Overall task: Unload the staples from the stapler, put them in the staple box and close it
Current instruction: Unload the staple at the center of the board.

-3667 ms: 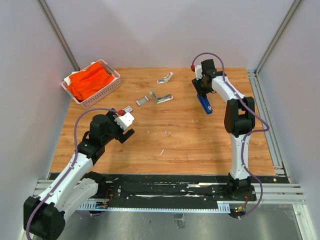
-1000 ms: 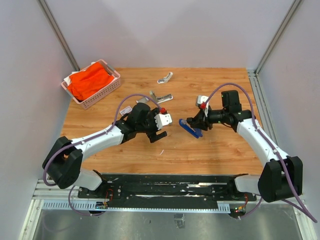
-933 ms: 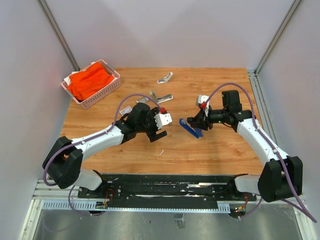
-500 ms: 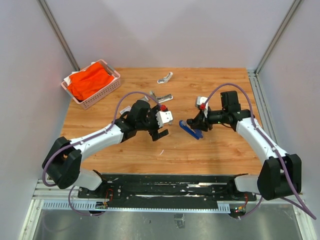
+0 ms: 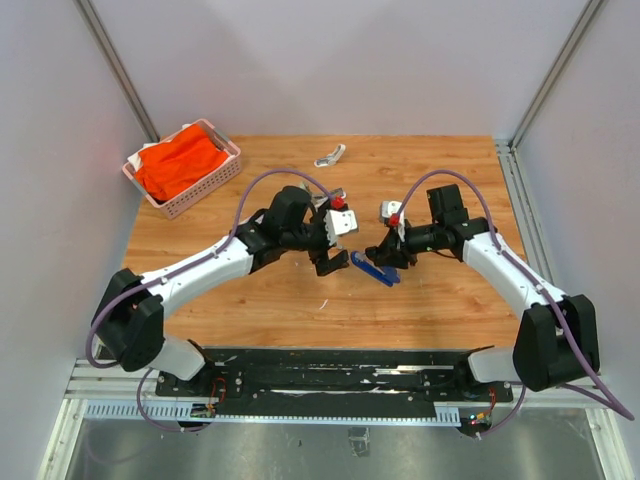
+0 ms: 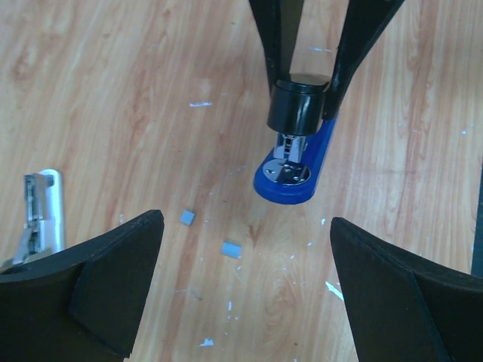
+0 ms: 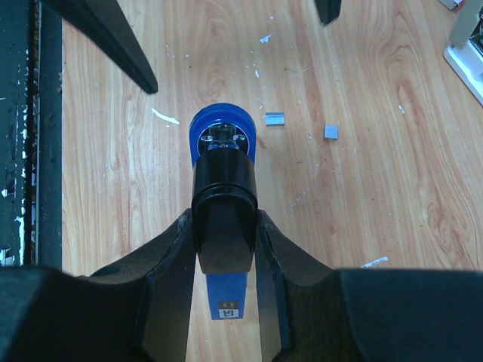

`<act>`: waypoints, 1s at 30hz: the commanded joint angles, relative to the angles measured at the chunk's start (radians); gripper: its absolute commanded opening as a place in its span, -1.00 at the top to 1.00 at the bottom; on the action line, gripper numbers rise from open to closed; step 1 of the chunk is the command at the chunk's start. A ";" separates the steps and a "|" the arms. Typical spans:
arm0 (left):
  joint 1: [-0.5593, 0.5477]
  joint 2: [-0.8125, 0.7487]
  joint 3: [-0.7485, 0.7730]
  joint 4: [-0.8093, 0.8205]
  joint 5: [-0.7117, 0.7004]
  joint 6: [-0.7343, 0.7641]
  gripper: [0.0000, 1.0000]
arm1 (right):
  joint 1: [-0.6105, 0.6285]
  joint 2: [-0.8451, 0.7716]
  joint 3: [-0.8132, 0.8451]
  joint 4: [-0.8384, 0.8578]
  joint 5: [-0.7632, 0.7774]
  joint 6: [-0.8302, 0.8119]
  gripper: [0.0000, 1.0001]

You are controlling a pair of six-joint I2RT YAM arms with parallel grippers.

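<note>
The right gripper has its two black fingers squeezed tight on the black top of the blue plastic stapler. The stapler's round front end points at the left gripper, which is spread wide and holds nothing. Two tiny grey metal staples lie on the brown wooden table, just beside the stapler's front. A silver metal piece lies off to one side.

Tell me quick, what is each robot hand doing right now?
Left gripper: open, holding nothing.
Right gripper: shut on the stapler.
</note>
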State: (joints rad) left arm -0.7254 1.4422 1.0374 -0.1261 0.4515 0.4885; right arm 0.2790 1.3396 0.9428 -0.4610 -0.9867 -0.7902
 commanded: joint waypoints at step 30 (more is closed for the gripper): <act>0.678 -0.490 -0.315 0.008 -0.133 -0.107 -0.96 | 0.262 0.669 0.831 -0.281 0.747 0.131 0.99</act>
State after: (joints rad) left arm -0.1772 1.0252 0.7879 -0.1570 0.3286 0.4366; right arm 0.4808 1.9526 1.6779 -0.6373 -0.3355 -0.6521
